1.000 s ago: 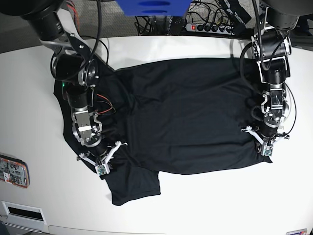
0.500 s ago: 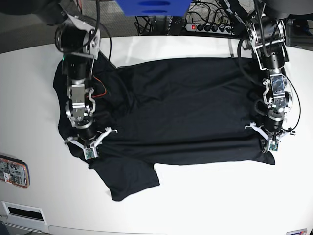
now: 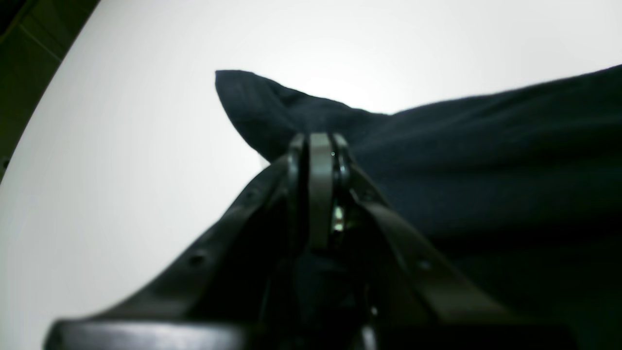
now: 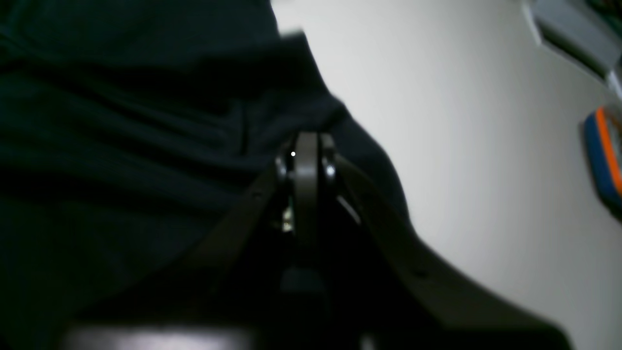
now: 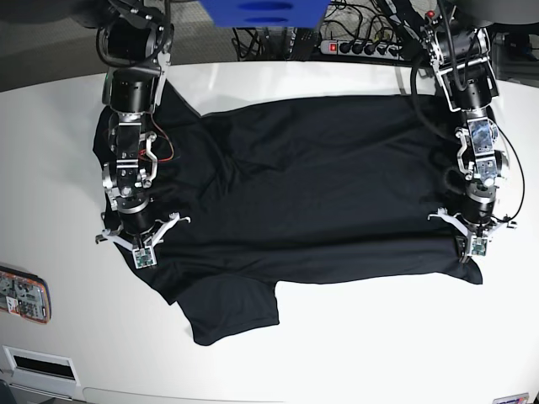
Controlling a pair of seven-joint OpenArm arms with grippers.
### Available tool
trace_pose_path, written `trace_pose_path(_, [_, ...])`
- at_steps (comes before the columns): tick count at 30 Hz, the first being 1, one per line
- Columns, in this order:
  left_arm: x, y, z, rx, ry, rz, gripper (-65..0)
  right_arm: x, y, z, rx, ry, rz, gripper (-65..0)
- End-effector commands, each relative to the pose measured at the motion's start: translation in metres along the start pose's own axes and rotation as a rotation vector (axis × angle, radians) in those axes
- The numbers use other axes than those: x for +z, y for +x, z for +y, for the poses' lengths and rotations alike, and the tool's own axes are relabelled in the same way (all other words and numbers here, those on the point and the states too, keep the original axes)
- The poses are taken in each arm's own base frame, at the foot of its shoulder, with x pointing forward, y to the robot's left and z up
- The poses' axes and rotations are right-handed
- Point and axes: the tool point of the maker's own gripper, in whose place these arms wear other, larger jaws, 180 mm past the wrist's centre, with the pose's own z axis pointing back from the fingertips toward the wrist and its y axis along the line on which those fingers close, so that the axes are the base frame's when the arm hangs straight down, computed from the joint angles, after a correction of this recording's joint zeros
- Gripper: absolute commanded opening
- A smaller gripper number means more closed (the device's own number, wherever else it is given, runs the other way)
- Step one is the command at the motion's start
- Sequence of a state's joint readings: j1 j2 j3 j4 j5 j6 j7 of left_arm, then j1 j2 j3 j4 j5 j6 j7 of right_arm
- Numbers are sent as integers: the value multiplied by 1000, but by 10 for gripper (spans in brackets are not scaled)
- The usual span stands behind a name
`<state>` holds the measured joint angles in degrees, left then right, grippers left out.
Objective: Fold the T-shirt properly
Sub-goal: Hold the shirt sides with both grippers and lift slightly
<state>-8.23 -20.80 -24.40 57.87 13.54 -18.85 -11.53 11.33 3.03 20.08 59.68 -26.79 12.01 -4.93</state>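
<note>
The black T-shirt lies spread across the white table, with one sleeve hanging toward the front left. In the base view my left gripper is at the shirt's right front corner. The left wrist view shows this gripper shut on the T-shirt, a cloth corner sticking out beyond its tips. My right gripper is at the shirt's left edge. In the right wrist view it is shut on the dark T-shirt near the shoulder.
An orange and blue object lies at the table's left edge, also seen as the orange and blue object in the right wrist view. A white box sits at the front left corner. A power strip and cables lie behind the table.
Both grippers have moved apart, the right one to the view's left and back, the left one to the view's right. The shirt between them has been pulled wider and flatter.
</note>
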Motion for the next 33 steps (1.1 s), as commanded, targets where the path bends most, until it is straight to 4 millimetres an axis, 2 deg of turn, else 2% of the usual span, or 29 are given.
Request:
trace_pose_path(1, [-3, 22, 14, -8, 28, -63, -650, -3, 9, -6, -3, -10, -24, -650])
trace_pose_path(2, [-3, 22, 11, -4, 26, -63, -650, -4, 6, -4, -6, -5, -9, -648])
trace_pose_path(5, [-4, 21, 5, 7, 19, -63, -650, -20, 38, 2, 19, 17, -37, -448])
trace_pose_path(7, [-4, 20, 4, 9, 18, -62, -650, -28, 54, 10, 52, 40, -31, -343])
trace_pose_path(9, [-4, 21, 4, 8, 17, -62, -650, -36, 68, 16, 80, 59, -20, -272])
trace_pose_path(10, [-4, 20, 3, 9, 16, -61, -650, -40, 75, 17, 83, 63, -20, -260])
trace_pose_path(12, [-5, 19, -2, 18, 12, -61, -650, -49, 95, 11, 77, 55, -27, -257])
trace_pose_path(14, [-4, 18, -3, 19, 11, -59, -650, -62, 111, 15, 40, 73, -29, -257])
trace_pose_path(16, [-1, 10, -5, 18, 6, -43, -650, -73, 114, 21, -30, 101, -16, -257])
trace_pose_path(18, [0, 9, -6, 17, 4, -40, -650, -82, 104, 30, -132, 138, 18, -257])
trace_pose_path(20, [0, 9, -6, 18, 3, -40, -650, -88, 103, 34, -237, 149, 4, -257])
trace_pose_path(23, [0, 9, -6, 18, 3, -40, -650, -92, 104, 16, -337, 35, -84, -257])
trace_pose_path(26, [0, 9, -6, 20, 3, -41, -650, -91, 90, -1, -327, -94, -113, -256])
trace_pose_path(30, [0, 9, -6, 20, 3, -41, -650, -88, 72, -12, -263, -186, -84, -255])
trace_pose_path(33, [-1, 10, -6, 20, 4, -44, -650, -88, 73, -12, -182, -192, -84, -255])
